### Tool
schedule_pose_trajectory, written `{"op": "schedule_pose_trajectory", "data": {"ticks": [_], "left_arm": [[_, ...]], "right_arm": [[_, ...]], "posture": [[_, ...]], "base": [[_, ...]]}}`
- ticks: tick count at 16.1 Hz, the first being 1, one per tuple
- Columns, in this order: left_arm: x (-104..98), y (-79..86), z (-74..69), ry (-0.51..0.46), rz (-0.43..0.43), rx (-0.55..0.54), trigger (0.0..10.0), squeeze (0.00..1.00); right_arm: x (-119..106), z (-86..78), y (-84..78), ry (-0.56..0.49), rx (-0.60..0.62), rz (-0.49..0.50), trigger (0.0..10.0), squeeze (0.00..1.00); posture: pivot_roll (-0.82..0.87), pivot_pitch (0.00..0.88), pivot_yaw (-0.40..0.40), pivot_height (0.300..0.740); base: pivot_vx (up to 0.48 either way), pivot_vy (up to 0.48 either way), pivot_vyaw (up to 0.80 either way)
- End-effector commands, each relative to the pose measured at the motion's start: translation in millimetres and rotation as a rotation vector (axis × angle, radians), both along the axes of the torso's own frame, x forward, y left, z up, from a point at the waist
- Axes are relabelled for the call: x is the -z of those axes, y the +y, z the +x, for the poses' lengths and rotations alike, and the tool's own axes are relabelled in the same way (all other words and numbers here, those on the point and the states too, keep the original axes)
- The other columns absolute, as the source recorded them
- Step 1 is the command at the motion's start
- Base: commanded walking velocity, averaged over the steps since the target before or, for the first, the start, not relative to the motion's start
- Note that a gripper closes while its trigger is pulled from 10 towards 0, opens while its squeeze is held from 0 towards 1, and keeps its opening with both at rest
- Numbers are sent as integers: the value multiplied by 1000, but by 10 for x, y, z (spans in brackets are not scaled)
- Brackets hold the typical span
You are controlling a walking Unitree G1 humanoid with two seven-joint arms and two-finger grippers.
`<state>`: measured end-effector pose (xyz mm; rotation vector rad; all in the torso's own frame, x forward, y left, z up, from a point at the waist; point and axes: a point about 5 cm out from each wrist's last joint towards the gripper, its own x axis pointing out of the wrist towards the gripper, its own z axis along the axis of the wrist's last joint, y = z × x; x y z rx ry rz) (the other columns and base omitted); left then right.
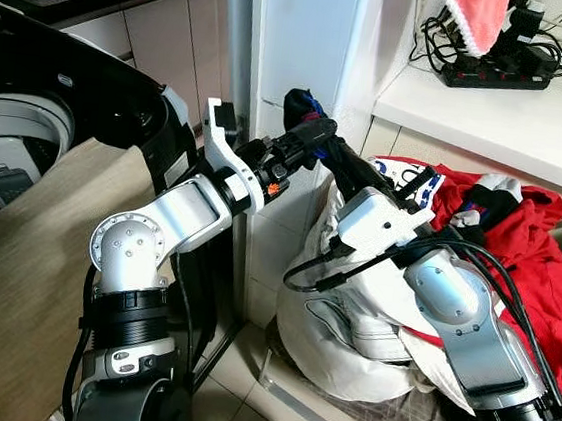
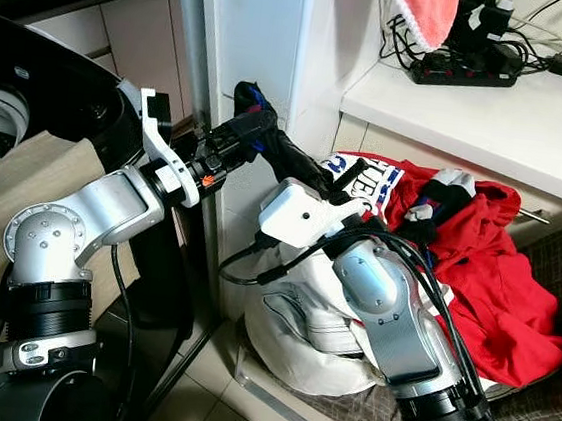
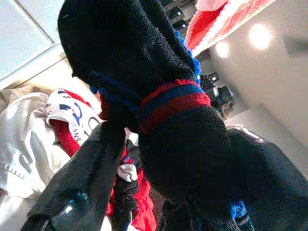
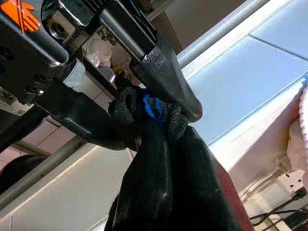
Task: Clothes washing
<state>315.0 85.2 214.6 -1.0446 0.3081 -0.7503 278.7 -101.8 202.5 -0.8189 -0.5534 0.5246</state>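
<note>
While both pincers point(image 1: 305, 123) point(image 4: 154, 144) clamp it, knitted black sock point(image 3: 159, 96) bunches.

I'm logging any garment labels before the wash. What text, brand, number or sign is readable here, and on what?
"JEANS": blue letters on the white printed garment in the laundry pile, read in the left wrist view.
Larger blue lettering on that garment in the right eye view: partly folded, not readable.
Orange mark on the left claw: a symbol, no words.
Power strip markings: too small to read.
</note>
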Motion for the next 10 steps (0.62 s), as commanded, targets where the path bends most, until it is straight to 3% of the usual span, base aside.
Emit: {"op": "schedule_pose_trajectory", "data": {"ticks": [1,4,10], "left_arm": [[-59,-47,-15,-29,4,20,0,0],[-77,-42,-26,-9,-61,37,0,0],[-35,-36,-23,16,-38,34,0,0]], "right_arm": [[-52,1,38,-25,-26,-7,0,0],[-41,4,48,-22,-28,-11,0,0],[-23,-10,50,-18,-22,-17,0,0]], "posture": [[-134,0,29,740],[-133,0,33,740],[-136,0,35,740]], "base": [[0,0,0],[0,0,0],[0,0,0]]}}
